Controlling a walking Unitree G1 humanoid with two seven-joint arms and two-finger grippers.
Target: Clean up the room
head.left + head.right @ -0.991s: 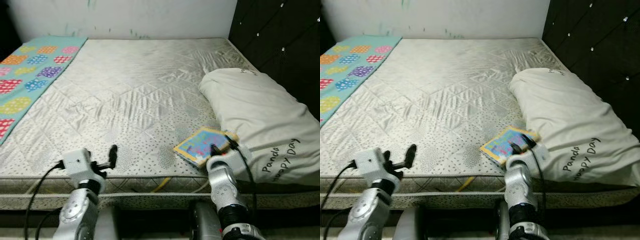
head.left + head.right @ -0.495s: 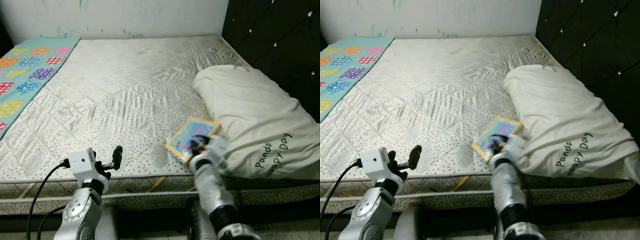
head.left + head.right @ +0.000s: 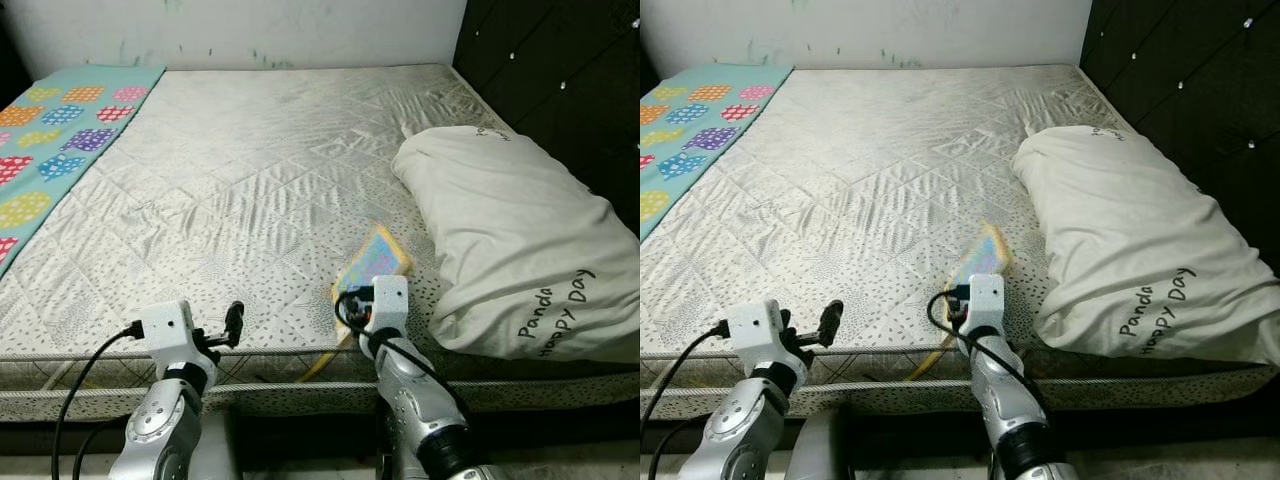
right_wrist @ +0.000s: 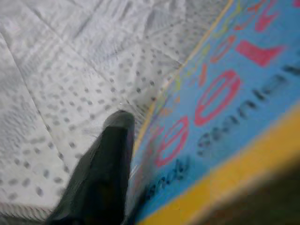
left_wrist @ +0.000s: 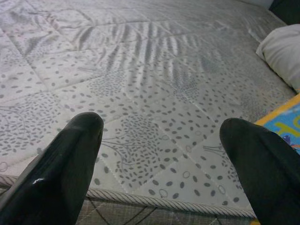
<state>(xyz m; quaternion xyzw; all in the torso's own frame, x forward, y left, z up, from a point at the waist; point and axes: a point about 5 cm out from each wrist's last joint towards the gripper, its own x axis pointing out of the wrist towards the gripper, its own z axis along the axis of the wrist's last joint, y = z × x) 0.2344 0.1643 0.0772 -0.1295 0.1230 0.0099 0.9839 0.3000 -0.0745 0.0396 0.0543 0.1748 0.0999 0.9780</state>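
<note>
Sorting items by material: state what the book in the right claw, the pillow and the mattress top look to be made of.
Book: likely glossy printed card or paper, judging by its thin stiff edge and bright letters, gripped by the right claw.
Pillow: cream woven fabric, matte, creased, with printed words.
Mattress: quilted fabric with a slight sheen, stitched diamonds and a dotted print.

A bedroom: bare quilted mattress (image 3: 270,190), pillow (image 3: 510,240), padded headboard (image 3: 560,80).

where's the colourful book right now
In the head views the book is tilted up off the mattress near its front edge, gripped by the right end effector, just left of the pillow.
</note>
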